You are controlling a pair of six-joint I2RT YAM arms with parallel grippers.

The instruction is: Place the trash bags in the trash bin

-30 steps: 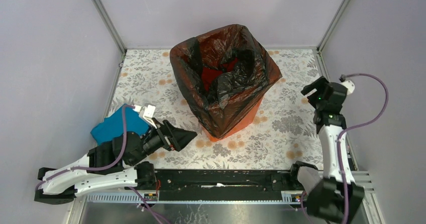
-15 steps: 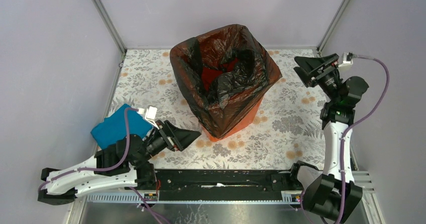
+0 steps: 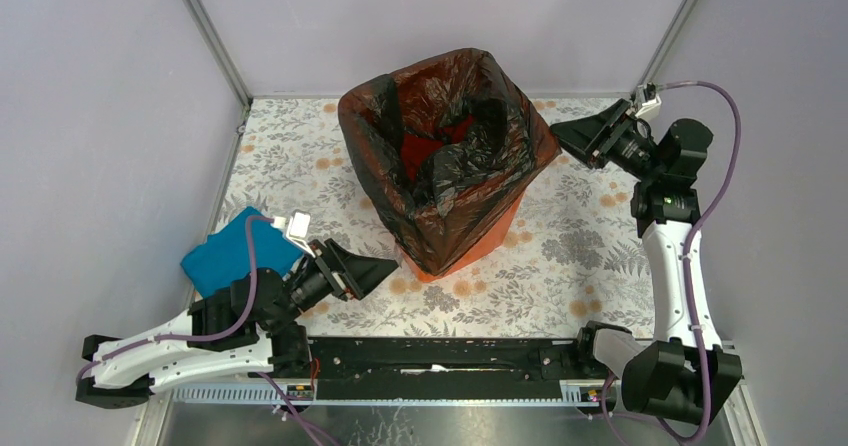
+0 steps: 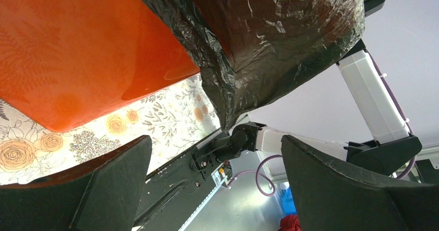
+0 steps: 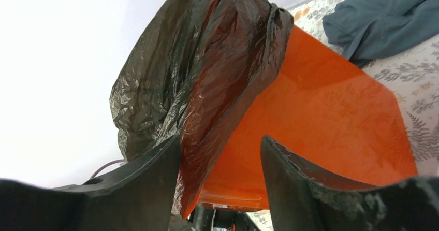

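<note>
black trash bags (image 3: pixel 445 156) lining orange trash bin (image 3: pixel 497 234), draped over rim, at bench (image 3: pixel 570 266) centre. teal cloth (image 3: pixel 225 251) beside left hand (image 3: pixel 385 269). both spread wide, empty: left hand near bin base, right hand (image 3: pixel 558 134) just beside bag edge.

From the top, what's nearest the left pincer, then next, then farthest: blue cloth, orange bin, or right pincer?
1. Orange bin, just right of the left pincer.
2. Blue cloth, to its left.
3. Right pincer, far away on the right.

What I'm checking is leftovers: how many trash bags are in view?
1: the black trash bag lines the orange trash bin, its edge draped over the rim. Another could hide inside.
</note>
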